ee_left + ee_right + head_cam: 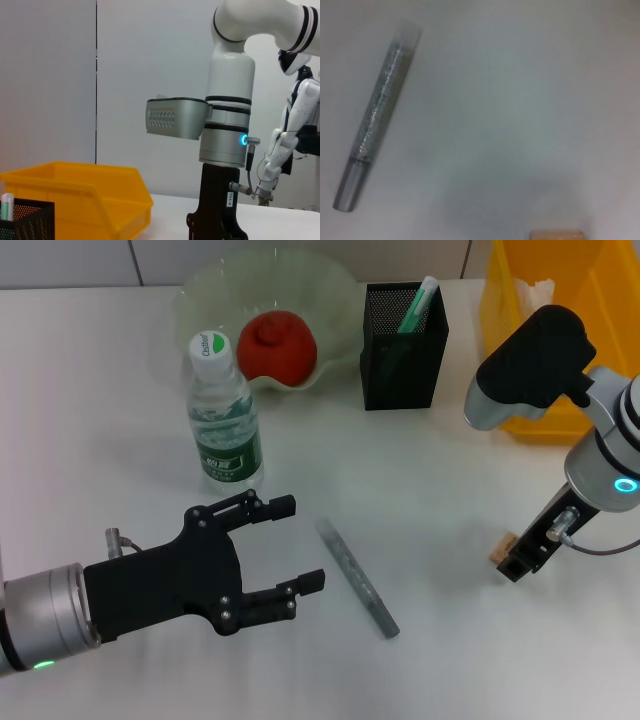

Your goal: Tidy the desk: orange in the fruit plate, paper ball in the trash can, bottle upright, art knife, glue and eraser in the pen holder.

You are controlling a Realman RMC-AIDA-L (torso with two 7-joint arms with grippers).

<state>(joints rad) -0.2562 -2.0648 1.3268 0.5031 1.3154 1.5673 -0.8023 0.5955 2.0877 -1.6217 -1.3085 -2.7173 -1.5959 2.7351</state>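
My left gripper point(305, 543) hovers open and empty over the desk point(440, 470), just left of a grey glittery stick with a silver cap point(357, 578) point(377, 120) that lies flat. My right gripper point(522, 558) points down right beside the tan eraser point(502, 547) point(556, 235). The bottle point(225, 420) stands upright. The orange point(277, 345) sits in the pale-green fruit plate point(215, 285). A green-and-white stick point(418, 305) pokes out of the black mesh pen holder point(403, 360). A white crumpled wad, the paper ball point(535, 288), shows inside the yellow trash can point(600, 300).
The trash can point(75, 200) stands at the far right, close behind my right arm point(225, 130). The pen holder point(25, 220) stands between it and the fruit plate. The bottle stands just beyond my left gripper.
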